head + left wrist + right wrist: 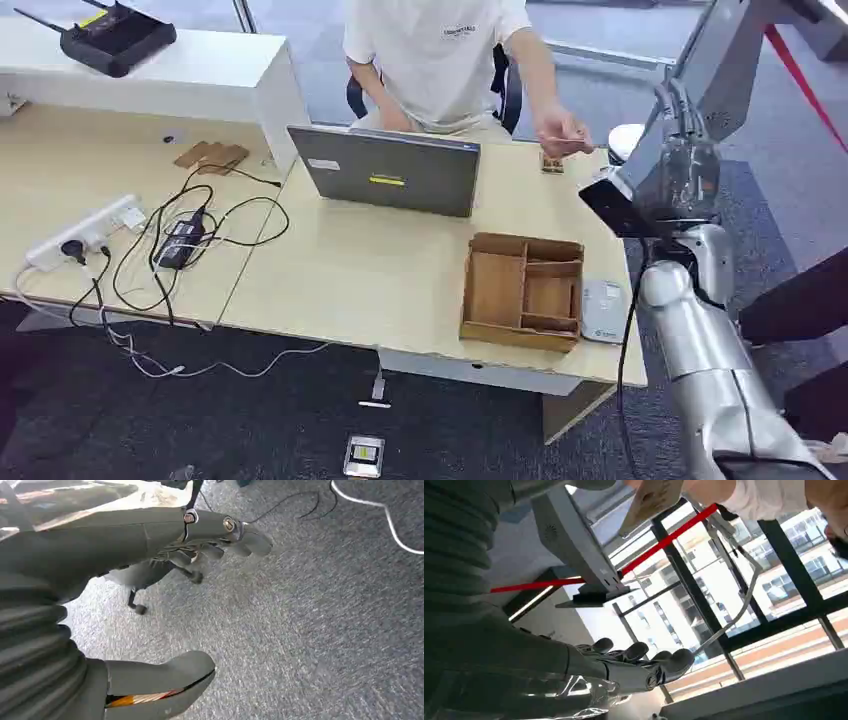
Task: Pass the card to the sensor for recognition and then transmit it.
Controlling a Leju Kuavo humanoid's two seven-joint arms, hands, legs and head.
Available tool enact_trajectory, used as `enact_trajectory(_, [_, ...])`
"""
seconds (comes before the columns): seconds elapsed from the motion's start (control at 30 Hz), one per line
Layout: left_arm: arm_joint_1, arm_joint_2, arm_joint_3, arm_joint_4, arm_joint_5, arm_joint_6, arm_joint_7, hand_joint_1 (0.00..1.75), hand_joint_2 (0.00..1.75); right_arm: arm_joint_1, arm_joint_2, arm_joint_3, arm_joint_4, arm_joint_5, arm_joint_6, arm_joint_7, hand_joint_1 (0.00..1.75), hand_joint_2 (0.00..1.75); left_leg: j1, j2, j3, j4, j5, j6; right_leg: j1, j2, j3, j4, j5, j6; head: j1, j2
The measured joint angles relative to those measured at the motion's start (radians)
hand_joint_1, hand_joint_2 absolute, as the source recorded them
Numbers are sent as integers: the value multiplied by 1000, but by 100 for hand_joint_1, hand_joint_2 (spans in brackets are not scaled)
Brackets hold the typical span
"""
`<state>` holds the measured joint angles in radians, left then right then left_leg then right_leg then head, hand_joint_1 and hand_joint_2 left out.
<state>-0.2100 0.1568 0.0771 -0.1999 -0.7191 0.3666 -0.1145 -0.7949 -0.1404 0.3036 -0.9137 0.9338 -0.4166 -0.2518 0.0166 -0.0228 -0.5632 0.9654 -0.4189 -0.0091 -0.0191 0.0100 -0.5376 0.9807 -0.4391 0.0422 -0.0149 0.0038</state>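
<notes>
Right hand (pixel 634 667) raised at the far right edge of the pale wooden desk (pixel 400 270), fingers extended and slightly apart, holding nothing; in the head view it is visible above the wrist. Seated person's hand (pixel 560 130) holds a thin tan card (pixel 580 145) just beside the raised arm, above the desk's far right corner. Flat grey card sensor (pixel 603 310) lies at the near right edge, touching the brown wooden compartment tray (pixel 524 290). Bare desk between tray and grey laptop (pixel 390 170). Left hand (pixel 215 542) hangs over grey carpet (pixel 325 630), fingers extended, empty.
</notes>
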Motion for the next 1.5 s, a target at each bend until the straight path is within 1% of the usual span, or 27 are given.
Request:
enact_trajectory(0.13, [0, 2, -4, 0, -2, -3, 0, 0, 175, -31, 5, 28, 97, 37, -1, 8, 0, 175, 0, 0, 0, 0, 0, 0, 0, 0, 0, 0, 0, 0, 0, 0])
enact_trajectory(0.27, [0, 6, -5, 0, -2, -3, 0, 0, 175, -56, 6, 44, 172, 38, -2, 7, 0, 175, 0, 0, 0, 0, 0, 0, 0, 0, -1, 0, 0, 0, 0, 0])
enact_trajectory(0.63, [3, 10, -5, 0, 7, -1, 0, 0, 175, -76, 22, 50, 268, 26, -18, -6, 0, 175, 0, 0, 0, 0, 0, 0, 0, 0, -1, 0, 0, 0, 0, 0])
enact_trajectory(0.67, [5, 10, -5, 0, 8, -1, 0, 0, 175, -77, 24, 50, 271, 26, -19, -7, 175, 175, 0, 0, 0, 0, 0, 0, 0, 0, -1, 0, 0, 0, 0, 0])
enact_trajectory(1.1, [18, 15, -5, 0, 16, -1, -11, 0, 175, -98, 48, 51, 317, 11, -16, -34, 175, 175, 0, 0, 0, 0, 0, 0, 0, 0, -1, 0, 0, 0, 0, 0])
enact_trajectory(1.5, [25, 19, -5, 0, 31, -1, -15, 0, 175, -118, 68, 51, 344, 8, -15, -44, 175, 175, 0, 0, 0, 0, 0, 0, 0, 0, -1, 0, 0, 0, 0, 0])
